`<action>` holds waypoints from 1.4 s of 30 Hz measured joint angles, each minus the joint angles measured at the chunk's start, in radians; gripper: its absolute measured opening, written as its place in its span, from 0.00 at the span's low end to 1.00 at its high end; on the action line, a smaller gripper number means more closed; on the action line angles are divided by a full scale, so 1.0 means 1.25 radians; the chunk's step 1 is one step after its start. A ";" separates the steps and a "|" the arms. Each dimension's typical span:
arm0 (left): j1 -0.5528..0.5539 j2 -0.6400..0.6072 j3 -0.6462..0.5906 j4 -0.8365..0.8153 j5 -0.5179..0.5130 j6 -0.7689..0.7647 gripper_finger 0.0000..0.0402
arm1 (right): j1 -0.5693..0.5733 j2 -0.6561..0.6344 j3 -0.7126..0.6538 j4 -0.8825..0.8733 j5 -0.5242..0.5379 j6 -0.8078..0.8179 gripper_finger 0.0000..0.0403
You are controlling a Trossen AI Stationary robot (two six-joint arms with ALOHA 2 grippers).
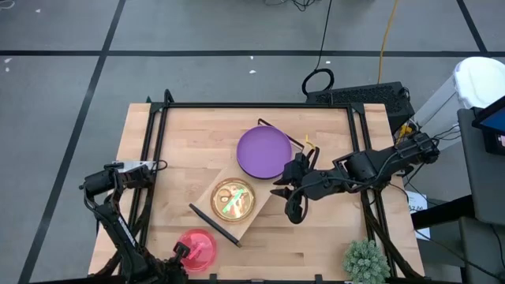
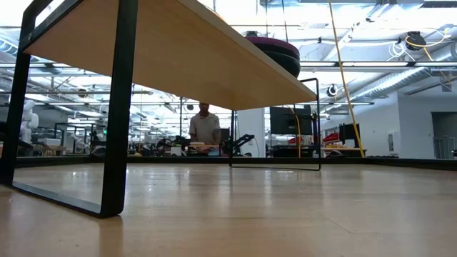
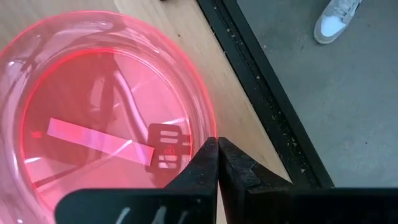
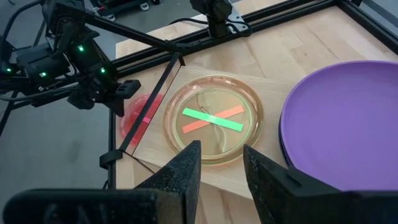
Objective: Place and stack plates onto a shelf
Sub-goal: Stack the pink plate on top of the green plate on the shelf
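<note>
The shelf (image 1: 251,207) is a light-wood board with black frame ends, lying slantwise mid-table. On it lies a purple plate (image 1: 263,152) stacked on a dark plate (image 2: 285,61), and beside them a clear amber plate (image 1: 233,199). My right gripper (image 4: 221,160) is open and hovers just right of the amber plate (image 4: 213,119), touching nothing. The pink plate (image 1: 199,249) is near the table's near edge. My left gripper (image 3: 217,152) is shut at that plate's left rim. My left gripper pinches the pink plate's rim (image 3: 205,127) between its two shut fingers, at the plate's left side, coming from the table's left. Whether the plate lies on the table or is lifted, I cannot tell.
A spiky green plant (image 1: 364,261) stands at the table's near right corner. A black metal frame (image 1: 158,134) runs along the table's edges. Bare wood lies between the shelf and the pink plate. A person (image 2: 205,128) sits far behind the table; a shoe (image 3: 333,18) shows on the floor.
</note>
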 joint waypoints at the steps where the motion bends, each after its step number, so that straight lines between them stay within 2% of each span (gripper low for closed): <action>1: 0.000 0.000 0.004 -0.004 0.000 0.001 0.01 | 0.000 0.000 0.000 0.000 0.000 0.000 0.26; 16: 0.001 -0.006 0.168 -0.154 -0.004 0.008 0.00 | 0.000 0.000 0.000 -0.001 0.001 0.002 0.26; 31: 0.001 -0.007 0.341 -0.376 -0.070 0.073 0.00 | 0.000 0.000 0.000 0.000 0.002 0.003 0.26; 42: 0.001 -0.008 0.449 -0.449 -0.078 0.100 0.00 | 0.000 0.000 0.000 0.000 0.003 0.002 0.26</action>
